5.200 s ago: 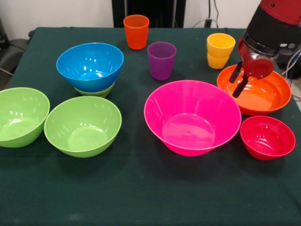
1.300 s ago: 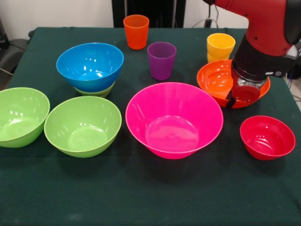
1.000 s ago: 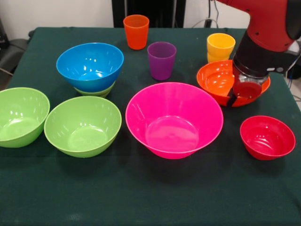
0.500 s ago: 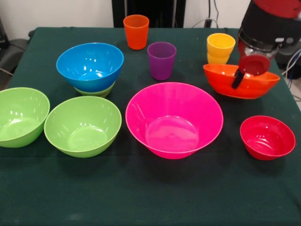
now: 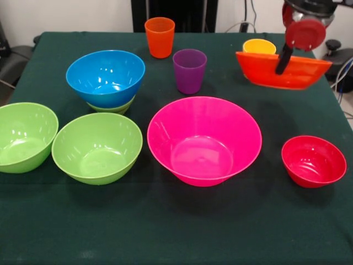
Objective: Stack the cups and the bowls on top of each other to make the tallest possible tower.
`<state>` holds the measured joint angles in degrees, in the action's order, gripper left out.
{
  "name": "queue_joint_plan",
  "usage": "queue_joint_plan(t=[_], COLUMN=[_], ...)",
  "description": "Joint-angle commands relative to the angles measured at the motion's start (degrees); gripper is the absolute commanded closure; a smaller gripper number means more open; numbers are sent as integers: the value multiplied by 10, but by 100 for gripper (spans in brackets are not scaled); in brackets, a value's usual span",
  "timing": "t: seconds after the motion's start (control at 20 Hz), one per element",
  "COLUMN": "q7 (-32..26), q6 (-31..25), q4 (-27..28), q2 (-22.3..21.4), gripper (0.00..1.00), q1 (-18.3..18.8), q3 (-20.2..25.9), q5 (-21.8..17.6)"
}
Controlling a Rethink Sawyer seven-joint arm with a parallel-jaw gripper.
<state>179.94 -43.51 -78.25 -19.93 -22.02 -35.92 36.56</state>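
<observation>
Gripper fingers clamped on rim of shallow glossy orange plastic bowl, lifted clear of the bench, roughly level, empty. Blue plastic bowl, nested in a lime green bowl, sits well off sideways and lower; likely drop target.

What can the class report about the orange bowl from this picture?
The orange bowl is wide, shallow, glossy plastic. It is lifted clear of the green tablecloth, roughly level, seen side-on. The gripper pinches its rim, with one dark finger down its near wall. It hangs in front of the yellow cup, hiding the cup's lower part.
</observation>
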Motion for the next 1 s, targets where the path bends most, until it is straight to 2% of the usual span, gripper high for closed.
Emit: queue_joint_plan(t=[0.05,0.25,0.7,1.0], q7=[-83,-89,-96,-171], q6=[-65,-76,-60,0], q4=[-41,-33,-17,-21], q2=[-58,-69,-69,-69], gripper=[100,100,100,100], q1=[14,21,36,57], q3=[92,98,112,140], q5=[-58,-77,-120,-179])
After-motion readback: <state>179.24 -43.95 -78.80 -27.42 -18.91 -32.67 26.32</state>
